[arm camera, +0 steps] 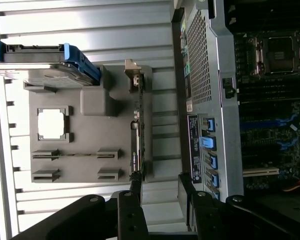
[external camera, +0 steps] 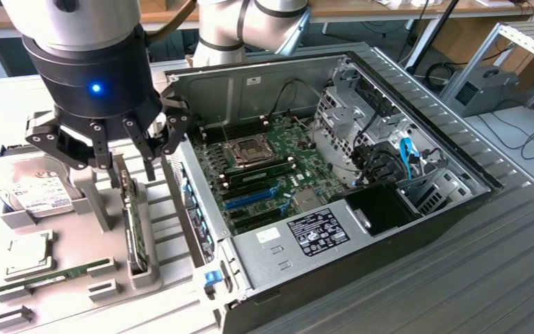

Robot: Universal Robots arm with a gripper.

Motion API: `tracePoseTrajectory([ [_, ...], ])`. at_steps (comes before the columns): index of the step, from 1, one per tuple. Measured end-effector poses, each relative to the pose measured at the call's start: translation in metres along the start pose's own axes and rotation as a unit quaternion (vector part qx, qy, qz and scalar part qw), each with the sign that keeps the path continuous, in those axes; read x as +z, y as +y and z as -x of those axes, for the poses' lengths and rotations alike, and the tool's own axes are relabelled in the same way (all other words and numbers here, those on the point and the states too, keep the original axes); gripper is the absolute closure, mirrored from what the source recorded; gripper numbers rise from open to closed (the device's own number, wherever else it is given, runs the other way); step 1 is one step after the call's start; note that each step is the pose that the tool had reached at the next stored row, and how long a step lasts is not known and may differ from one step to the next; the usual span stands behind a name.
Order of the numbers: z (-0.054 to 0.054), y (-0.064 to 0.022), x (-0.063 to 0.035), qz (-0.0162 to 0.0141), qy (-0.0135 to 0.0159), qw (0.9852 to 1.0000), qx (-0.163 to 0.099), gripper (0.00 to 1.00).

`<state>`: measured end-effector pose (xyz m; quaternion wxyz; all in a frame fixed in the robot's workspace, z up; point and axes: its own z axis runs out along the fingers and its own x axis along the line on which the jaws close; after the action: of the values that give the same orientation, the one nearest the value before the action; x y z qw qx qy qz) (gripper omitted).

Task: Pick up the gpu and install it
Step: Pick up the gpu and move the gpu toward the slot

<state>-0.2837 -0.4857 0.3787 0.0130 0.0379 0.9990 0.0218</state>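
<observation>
1. Exterior view: the jaws hang released just above the gpu [external camera: 135, 226], which stands on edge in a grey holder [external camera: 86, 191] beside the open computer case [external camera: 388, 264].
2. Wrist view: the gpu [arm camera: 136, 120] sits edge-on in the holder [arm camera: 85, 137]; the jaws are spread and hold nothing.

In the exterior view, the holder [external camera: 91, 209] lies at 9 o'clock of the case [external camera: 360, 278]. On it, the gpu [external camera: 135, 233] stands on edge nearest the case, with the hard drive [external camera: 30, 186] at its 10 o'clock, the cpu [external camera: 30, 252] at 9 and the memory stick [external camera: 58, 276] at 8. The gripper [external camera: 119, 154] hangs over the gpu's 12 o'clock end.
</observation>
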Motion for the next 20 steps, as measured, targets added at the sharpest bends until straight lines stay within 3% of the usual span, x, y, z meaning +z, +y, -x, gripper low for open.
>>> tracePoseTrajectory([
  [20,-0.0004,-0.0004,0.0075,0.0,0.0,1.0,0.0,0.58],
])
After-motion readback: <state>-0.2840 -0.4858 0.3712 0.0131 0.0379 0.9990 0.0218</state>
